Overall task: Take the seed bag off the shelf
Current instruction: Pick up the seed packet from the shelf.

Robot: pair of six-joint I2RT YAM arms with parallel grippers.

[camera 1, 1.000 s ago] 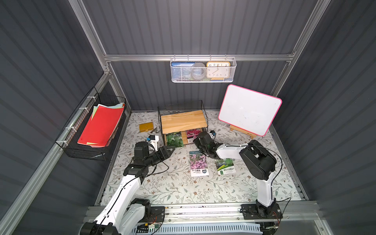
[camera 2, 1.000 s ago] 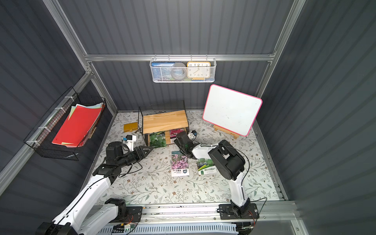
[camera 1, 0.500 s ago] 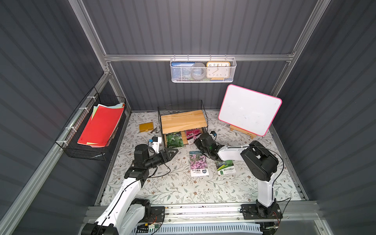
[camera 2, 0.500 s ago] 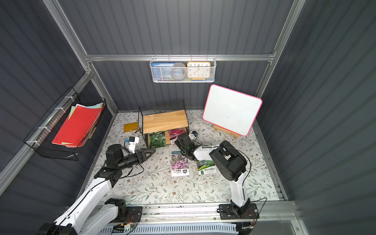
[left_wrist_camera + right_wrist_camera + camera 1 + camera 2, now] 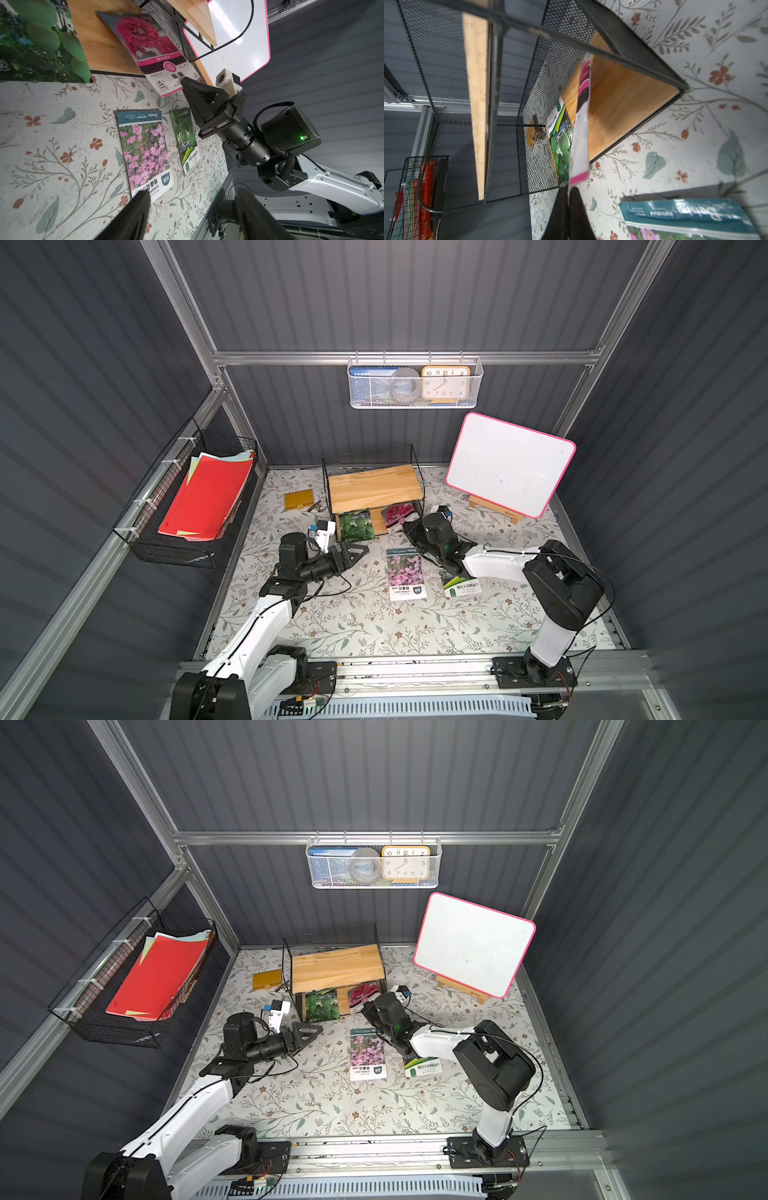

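On the left, the left gripper (image 5: 359, 549) is hovering over the floral-patterned mat (image 5: 332, 622). Its jaws are standing wide with nothing between them, and its black fingers (image 5: 137, 216) are pointing toward the rack. Just beyond it, a green seed packet (image 5: 355, 524) is lying on the lower board of the shelf (image 5: 374, 489), a small two-tier rack of black wire and mesh with light wooden boards.

Further right on that same lower board, the hollyhock seed bag (image 5: 145, 41), a flat, glossy pink-and-white packet, is lying face up. Its long axis is running from the back of the rack to the front. The flower end is sitting under the top board, and the white label end is poking out past the front edge. The right gripper (image 5: 568, 199) is pinching that label end, seemingly toward one corner, with its jaws closed thin on the sheet.

The hollyhock seed bag (image 5: 581, 128) is bowing along its length, so it is probably very light, floppy and slick. A shallow edge pinch is risking slip or swing, and a deeper hold across the label strip would likely be steadier. Drawing it straight out along its long axis, low under the top board and clear of the wire post, looks safest.
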